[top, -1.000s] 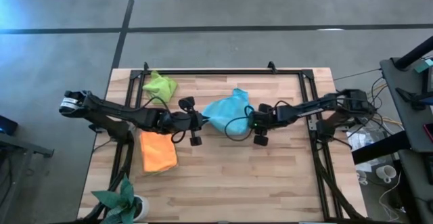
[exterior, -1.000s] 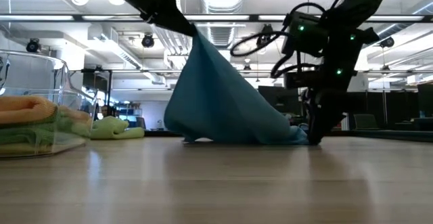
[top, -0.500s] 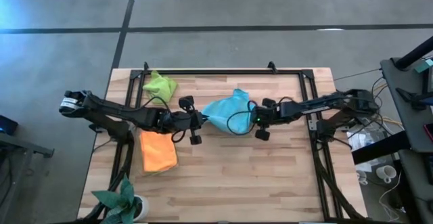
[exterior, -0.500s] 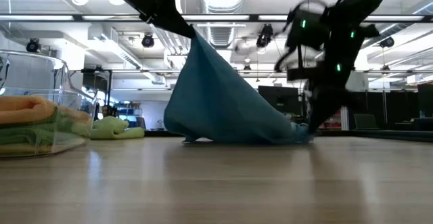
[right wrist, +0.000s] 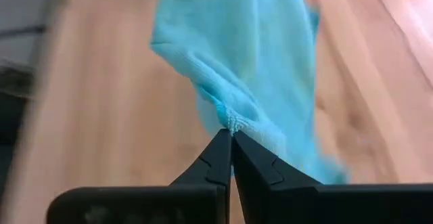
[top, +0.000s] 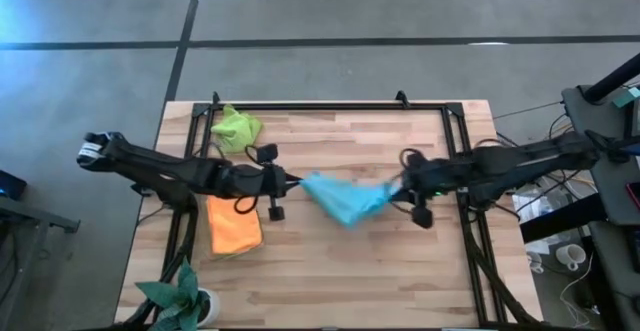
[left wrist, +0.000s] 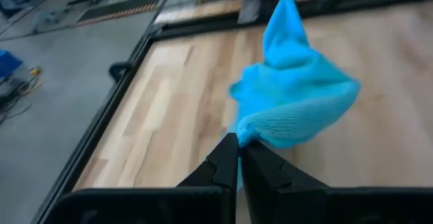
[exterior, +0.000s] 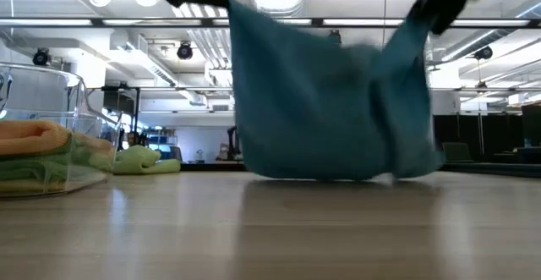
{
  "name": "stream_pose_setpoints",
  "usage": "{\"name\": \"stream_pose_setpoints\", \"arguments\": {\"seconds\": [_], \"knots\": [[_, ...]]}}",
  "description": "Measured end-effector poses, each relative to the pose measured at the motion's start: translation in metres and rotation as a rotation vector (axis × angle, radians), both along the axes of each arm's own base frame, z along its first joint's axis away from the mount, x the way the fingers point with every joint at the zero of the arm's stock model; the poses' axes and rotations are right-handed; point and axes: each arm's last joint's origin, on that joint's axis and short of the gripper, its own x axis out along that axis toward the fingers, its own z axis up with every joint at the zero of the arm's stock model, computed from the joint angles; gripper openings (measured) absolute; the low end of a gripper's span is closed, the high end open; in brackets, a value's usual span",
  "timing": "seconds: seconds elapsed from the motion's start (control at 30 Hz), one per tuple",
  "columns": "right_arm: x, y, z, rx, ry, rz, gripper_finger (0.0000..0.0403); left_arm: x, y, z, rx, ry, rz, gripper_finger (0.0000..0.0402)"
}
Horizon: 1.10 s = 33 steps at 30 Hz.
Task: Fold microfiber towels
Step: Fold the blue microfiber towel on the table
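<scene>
A light blue microfiber towel (top: 345,199) hangs spread between my two grippers above the middle of the table. My left gripper (top: 296,181) is shut on its left end and my right gripper (top: 398,186) is shut on its right end. In the low view the towel (exterior: 325,102) sags in a wide sheet, and its lower edge (exterior: 321,177) reaches down to the table top. A lime green towel (top: 236,126) lies crumpled at the far left. An orange towel (top: 233,223) lies folded near the left edge. My left gripper pinches a bunched corner (left wrist: 252,132) of the blue towel between its two fingertips, coming level from the table's left. The cloth hangs away from the fingers toward the other arm. My right gripper pinches a bunched corner (right wrist: 233,122) of the same towel between its two fingertips, coming steeply down from the table's right. The towel droops slack between the two holds.
A clear container wall (exterior: 80,102) stands at the left of the low view, with the orange cloth stacked on a green one (exterior: 34,166) there. A potted plant (top: 180,293) stands at the near left corner. A black frame (top: 330,104) runs along the table's far edge.
My right gripper has shut on the towel's low right end at the table, then risen and drawn toward the table's right edge. My left gripper has shifted a little left. The towel, earlier draped down from the left gripper onto the table, now hangs spread between both.
</scene>
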Motion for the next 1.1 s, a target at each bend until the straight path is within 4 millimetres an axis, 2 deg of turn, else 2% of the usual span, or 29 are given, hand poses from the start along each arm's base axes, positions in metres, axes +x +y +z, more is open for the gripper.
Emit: {"name": "stream_pose_setpoints", "arguments": {"seconds": [0.23, 0.33, 0.4, 0.5, 0.57, 0.67, 0.77, 0.83, 1.0, 1.1], "knots": [[-0.036, 0.019, 0.081, 0.094, -0.275, 0.140, 0.0009, -0.028, -0.009, 0.037, -0.052, -0.142, -0.079, 0.0000], [-0.052, 0.016, 0.103, 0.099, -0.261, 0.137, 0.0009, -0.043, -0.006, 0.044, -0.133, -0.173, -0.050, 0.0000], [-0.061, 0.010, 0.106, 0.015, -0.211, 0.049, 0.0009, -0.050, -0.001, 0.042, -0.169, -0.172, 0.034, 0.0000], [-0.068, -0.001, 0.095, -0.136, -0.102, -0.143, 0.0009, -0.051, 0.007, 0.026, -0.165, -0.140, 0.165, 0.0000], [-0.064, -0.006, 0.081, -0.232, -0.038, -0.231, 0.0009, -0.044, 0.011, 0.013, -0.157, -0.103, 0.198, 0.0000], [-0.053, -0.012, 0.059, -0.284, 0.019, -0.298, 0.0009, -0.027, 0.021, -0.004, -0.157, -0.081, 0.242, 0.0000], [-0.040, -0.021, 0.031, -0.342, 0.073, -0.337, 0.0009, -0.009, 0.038, -0.028, -0.142, 0.016, 0.301, 0.0000], [-0.033, -0.028, 0.005, -0.389, 0.149, -0.352, 0.0009, 0.002, 0.051, -0.044, -0.112, 0.093, 0.334, 0.0000], [-0.025, -0.052, -0.052, -0.500, 0.330, -0.356, 0.0009, 0.026, 0.085, -0.073, -0.070, 0.188, 0.356, 0.0000], [-0.016, -0.066, -0.054, -0.543, 0.373, -0.348, 0.0009, 0.034, 0.104, -0.085, -0.053, 0.244, 0.351, 0.0000]]}}
